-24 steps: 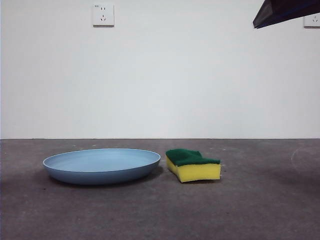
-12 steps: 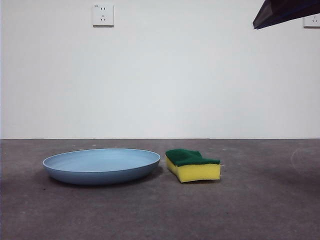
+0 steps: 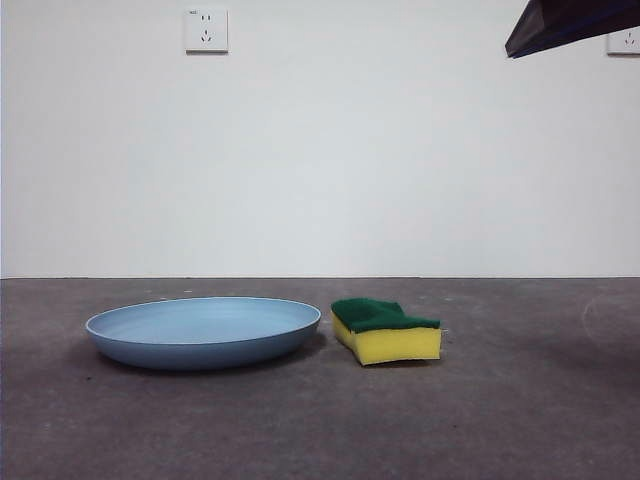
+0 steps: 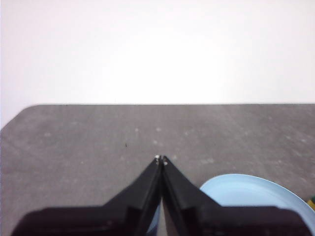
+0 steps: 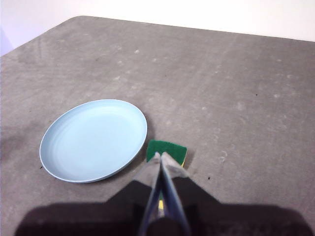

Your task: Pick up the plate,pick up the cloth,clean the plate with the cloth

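Nothing's been picked up yet: the plate (image 3: 204, 332) is sitting lower left of centre, the sponge (image 3: 386, 331) lying just beside it, right gripper (image 5: 161, 158) waiting above it, left gripper (image 4: 161, 160) nearer the plate, both pinched together.

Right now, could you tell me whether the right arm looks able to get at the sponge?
Probably yes: the sponge lies bare, green face up, beside the plate, with the shut right gripper above it.
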You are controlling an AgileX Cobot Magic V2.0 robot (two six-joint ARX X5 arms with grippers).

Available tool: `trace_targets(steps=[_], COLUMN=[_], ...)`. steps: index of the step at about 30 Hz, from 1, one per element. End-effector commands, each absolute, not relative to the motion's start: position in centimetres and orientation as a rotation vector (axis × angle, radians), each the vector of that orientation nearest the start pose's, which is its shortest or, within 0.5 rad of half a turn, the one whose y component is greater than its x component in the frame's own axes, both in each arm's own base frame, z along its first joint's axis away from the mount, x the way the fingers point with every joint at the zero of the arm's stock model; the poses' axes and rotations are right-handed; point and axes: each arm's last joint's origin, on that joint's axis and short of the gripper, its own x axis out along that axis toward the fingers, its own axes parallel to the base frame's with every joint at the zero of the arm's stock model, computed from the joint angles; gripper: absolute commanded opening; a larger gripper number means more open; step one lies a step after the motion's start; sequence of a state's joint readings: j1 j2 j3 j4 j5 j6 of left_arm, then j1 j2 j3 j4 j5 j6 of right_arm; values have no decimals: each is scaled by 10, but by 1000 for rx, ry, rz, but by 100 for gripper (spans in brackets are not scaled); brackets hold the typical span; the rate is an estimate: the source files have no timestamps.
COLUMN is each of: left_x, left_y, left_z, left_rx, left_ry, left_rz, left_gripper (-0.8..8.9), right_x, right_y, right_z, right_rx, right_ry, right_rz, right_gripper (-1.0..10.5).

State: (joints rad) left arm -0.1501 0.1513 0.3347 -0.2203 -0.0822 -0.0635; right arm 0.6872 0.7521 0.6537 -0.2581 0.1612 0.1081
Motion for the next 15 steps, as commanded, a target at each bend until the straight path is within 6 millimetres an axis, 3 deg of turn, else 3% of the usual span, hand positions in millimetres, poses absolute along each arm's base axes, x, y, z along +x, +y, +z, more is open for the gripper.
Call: trace_targets(steps=[1,9,15], left_x=[91,101,101], left_y=[-10,-10,-8], left_z=[224,175,159], left_rx=[-39,-43,-49], left_ry=[0,-7,70], left_rz=[-94,-142,-121], left_gripper=[-3,-3,-3], right_x=[132,132,132], right_y=[103,103,103], right_z=[285,285,285], right_rx=[-37,-37,-37], right_ry=[355,356,356], right_rz=[499,499,499], right_gripper=[2,1,2])
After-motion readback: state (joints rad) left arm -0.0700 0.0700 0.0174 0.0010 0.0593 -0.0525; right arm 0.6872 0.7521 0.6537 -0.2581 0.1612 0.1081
